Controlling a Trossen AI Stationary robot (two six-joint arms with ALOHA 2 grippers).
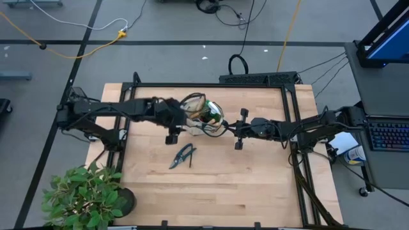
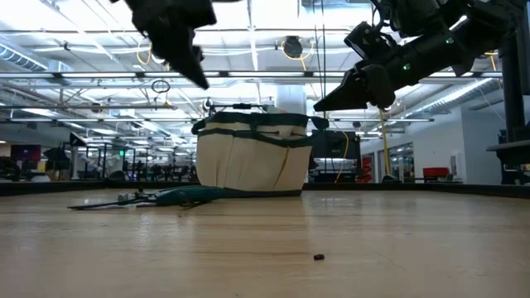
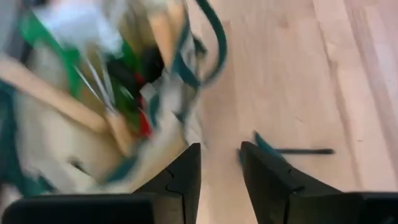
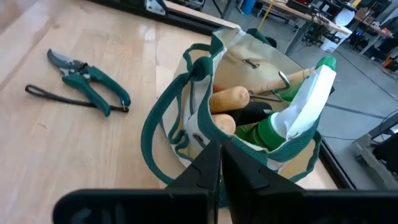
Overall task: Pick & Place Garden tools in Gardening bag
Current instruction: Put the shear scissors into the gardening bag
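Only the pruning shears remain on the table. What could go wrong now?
The bag already looks crowded with wooden handles and the spray bottle, so the pruning shears may not slide in. Their loose strap could snag. The right gripper, shut at the bag's rim, might tip it.

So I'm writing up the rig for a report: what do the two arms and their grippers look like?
Both arms are black jointed links with black cables trailing from their bases. The left gripper has two dark, flat, wedge-shaped fingers with angular tips. The right gripper has the same dark tapered fingers. In the low view a small green light glows on the right arm.
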